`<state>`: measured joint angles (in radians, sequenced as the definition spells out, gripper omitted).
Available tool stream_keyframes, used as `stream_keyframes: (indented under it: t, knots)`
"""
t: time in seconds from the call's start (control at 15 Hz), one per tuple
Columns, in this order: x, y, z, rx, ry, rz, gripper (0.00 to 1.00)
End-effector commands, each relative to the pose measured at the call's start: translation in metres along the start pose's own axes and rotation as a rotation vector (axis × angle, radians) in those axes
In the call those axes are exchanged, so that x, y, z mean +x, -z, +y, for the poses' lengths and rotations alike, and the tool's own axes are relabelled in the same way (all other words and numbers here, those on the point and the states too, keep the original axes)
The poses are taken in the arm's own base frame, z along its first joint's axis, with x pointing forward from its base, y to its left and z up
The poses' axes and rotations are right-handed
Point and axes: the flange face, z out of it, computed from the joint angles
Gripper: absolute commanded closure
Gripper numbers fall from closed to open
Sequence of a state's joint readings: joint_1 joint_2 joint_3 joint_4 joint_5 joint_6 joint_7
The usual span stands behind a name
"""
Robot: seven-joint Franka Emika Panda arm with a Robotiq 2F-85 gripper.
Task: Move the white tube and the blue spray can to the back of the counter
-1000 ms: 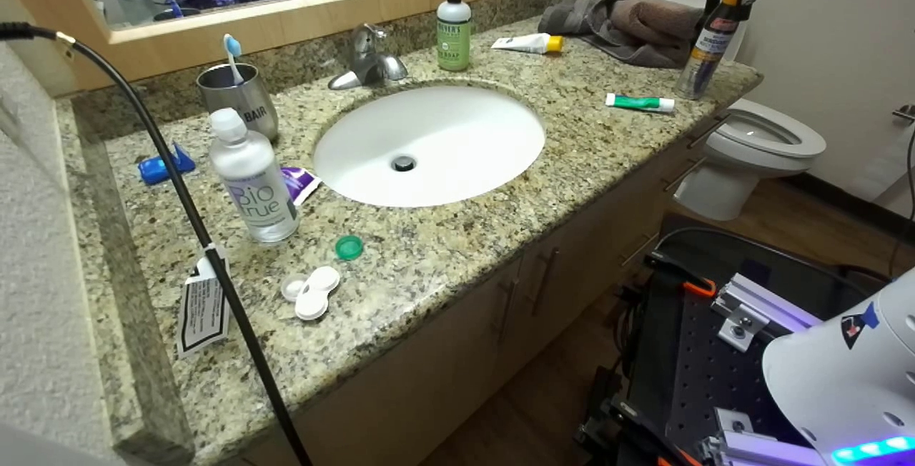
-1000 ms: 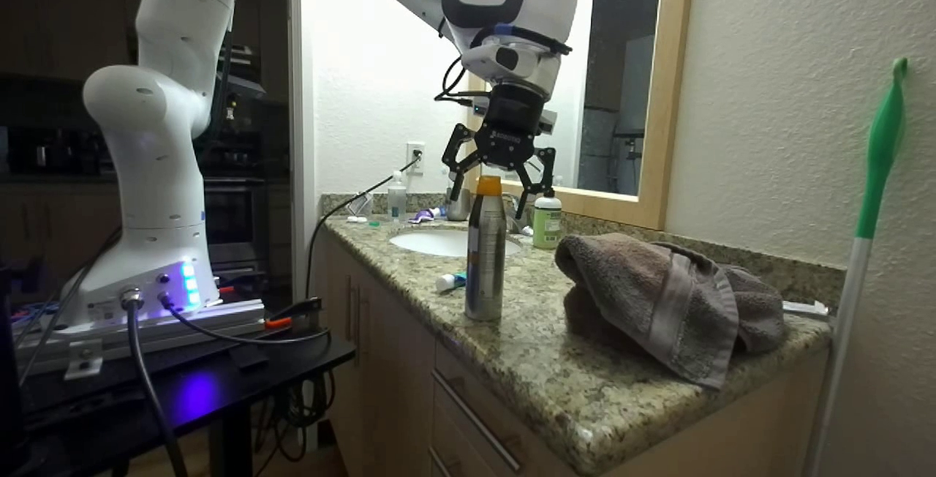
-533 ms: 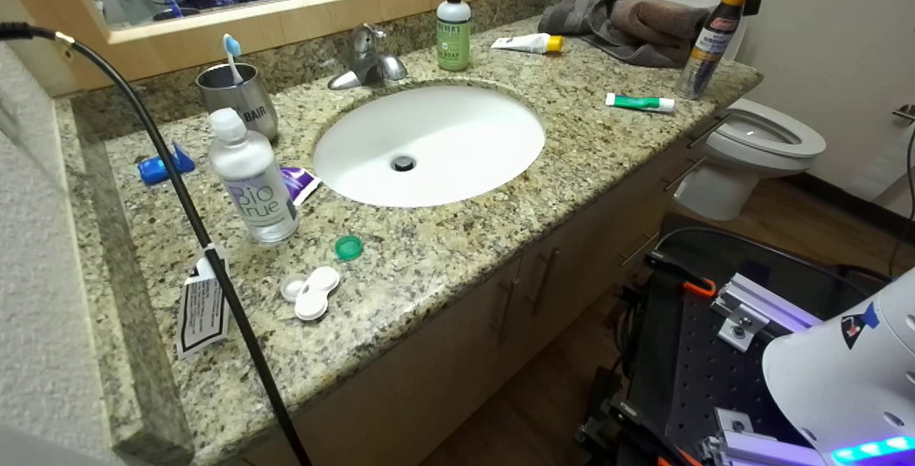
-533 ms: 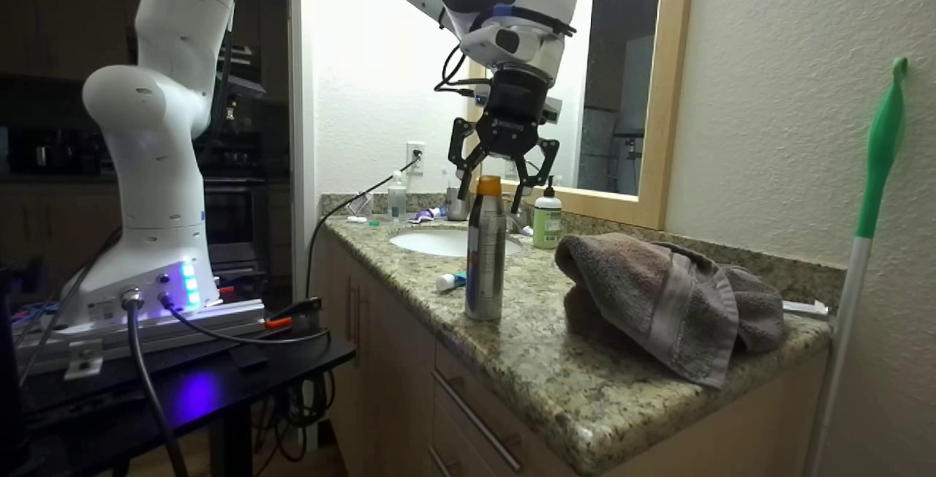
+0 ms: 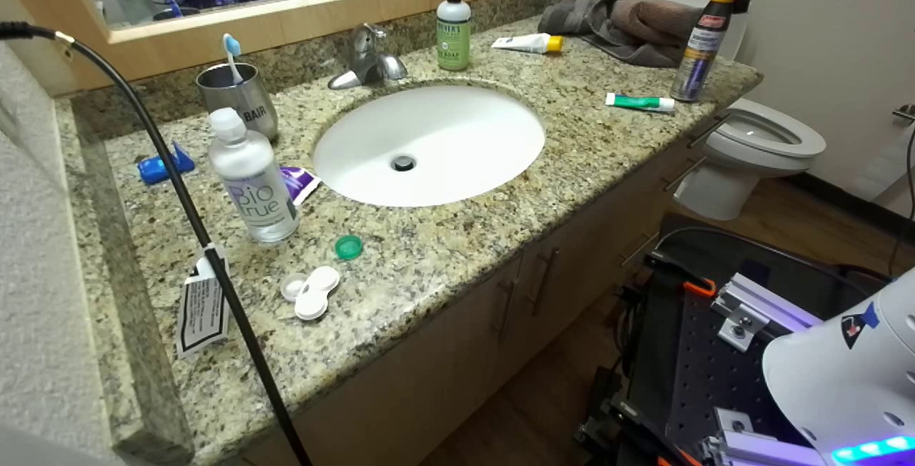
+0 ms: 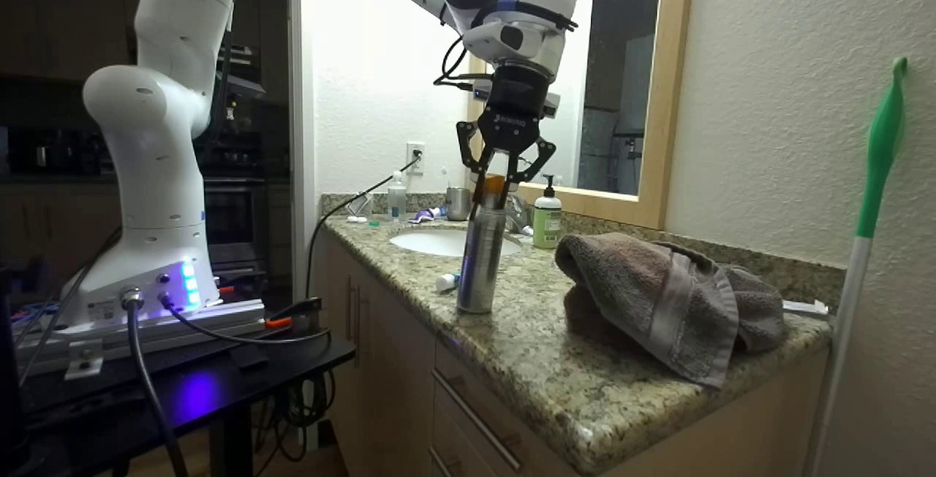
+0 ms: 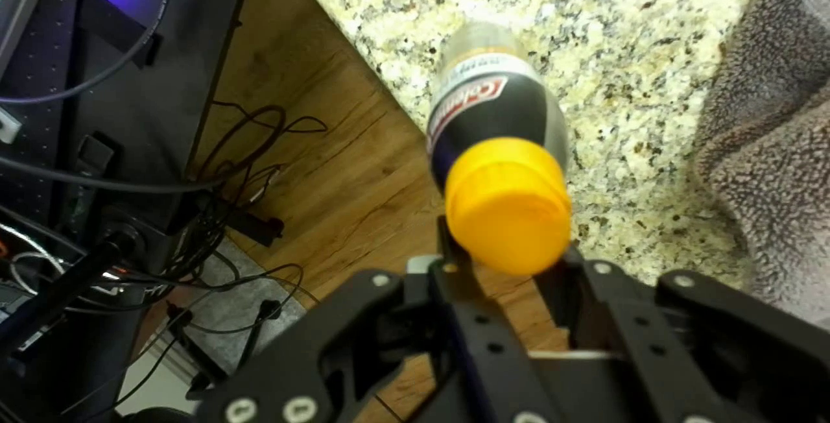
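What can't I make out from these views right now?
White tube: hidden by the towel in an exterior view.
Fingertips: partly hidden by the orange cap in the wrist view.
Fine print on the blue spray can: blurred in the wrist view.
Part of the towel: cut off by the right edge, wrist view.

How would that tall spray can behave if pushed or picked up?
Left free, the spray can would probably tip, being tall, narrow and leaning. Its shiny metal looks smooth, so might be slippery. Knocked over, its round body could roll off the counter, whose edge is close.
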<state>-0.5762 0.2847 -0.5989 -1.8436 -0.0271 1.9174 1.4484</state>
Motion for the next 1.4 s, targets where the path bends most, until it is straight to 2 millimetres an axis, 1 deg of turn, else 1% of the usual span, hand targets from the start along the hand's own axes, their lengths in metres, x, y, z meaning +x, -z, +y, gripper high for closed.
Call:
stream_keyframes:
  t: [0.0,0.13,0.2,0.27,0.33,0.4,0.47,0.53,0.67,0.93,1.0,1.07,1.2,1.33]
  knots:
    - [-0.005,0.001,0.003,-0.009,0.034,-0.036,0.99]
    - [-0.008,0.001,0.002,0.002,0.043,-0.042,1.0]
    - [-0.009,0.0,0.002,0.003,0.039,-0.037,0.68]
    - [-0.009,0.001,0.001,0.009,0.038,-0.029,0.72]
    - [-0.008,0.001,-0.001,0.002,0.022,-0.016,0.96]
    - [-0.008,0.001,-0.001,0.003,0.023,-0.015,0.9]
    - [-0.009,0.001,-0.001,0.003,0.024,-0.015,0.59]
    - [-0.009,0.005,-0.001,0.005,0.023,-0.022,0.53]
    - [-0.008,0.01,0.001,0.01,0.024,-0.034,0.38]
    - [-0.008,0.015,0.003,0.008,0.037,-0.031,0.1]
    - [-0.007,0.017,0.005,0.002,0.039,-0.03,0.04]
    - [-0.007,0.018,0.006,-0.005,0.044,-0.03,0.0]
    - [-0.007,0.017,0.013,-0.056,0.073,-0.026,0.0]
    - [-0.008,0.013,0.024,-0.161,0.134,-0.029,0.0]
